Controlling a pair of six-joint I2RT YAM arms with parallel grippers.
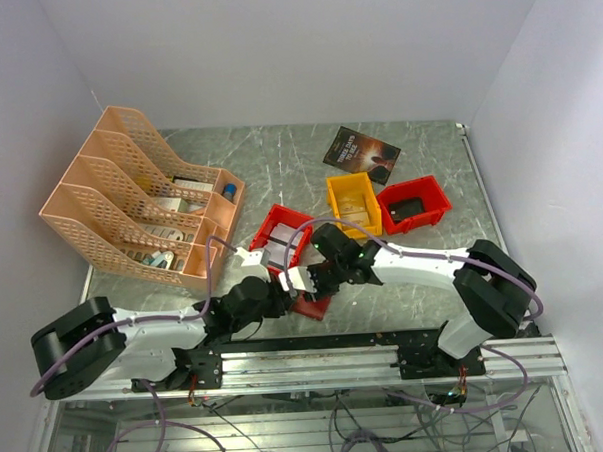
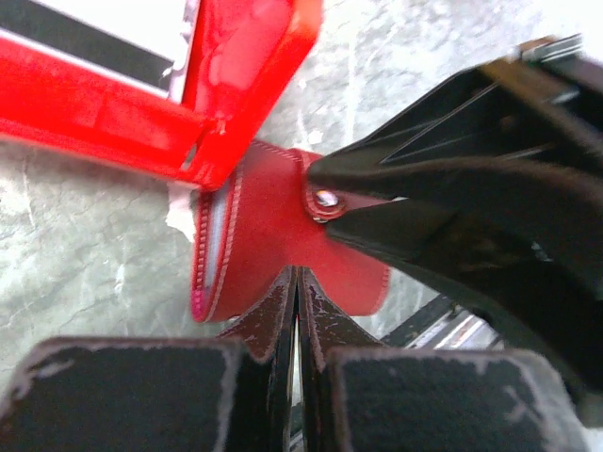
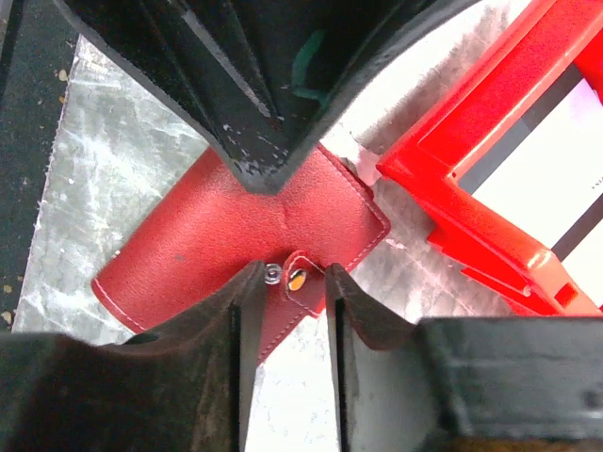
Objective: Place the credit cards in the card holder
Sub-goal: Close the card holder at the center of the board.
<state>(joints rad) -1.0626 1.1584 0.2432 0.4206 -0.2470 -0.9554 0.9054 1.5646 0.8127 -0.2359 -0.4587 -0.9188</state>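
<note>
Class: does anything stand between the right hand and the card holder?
Nothing visible. The right hand's fingers straddle the card holder's snap tab; the left hand's shut fingers are over the holder, and the red bin lies beside, not between.

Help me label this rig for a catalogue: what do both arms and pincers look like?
The left arm and right arm have white links, black joint housings and a looping purplish-grey cable each. The left pincer and right pincer have black, scuffed, tapering fingers.
</note>
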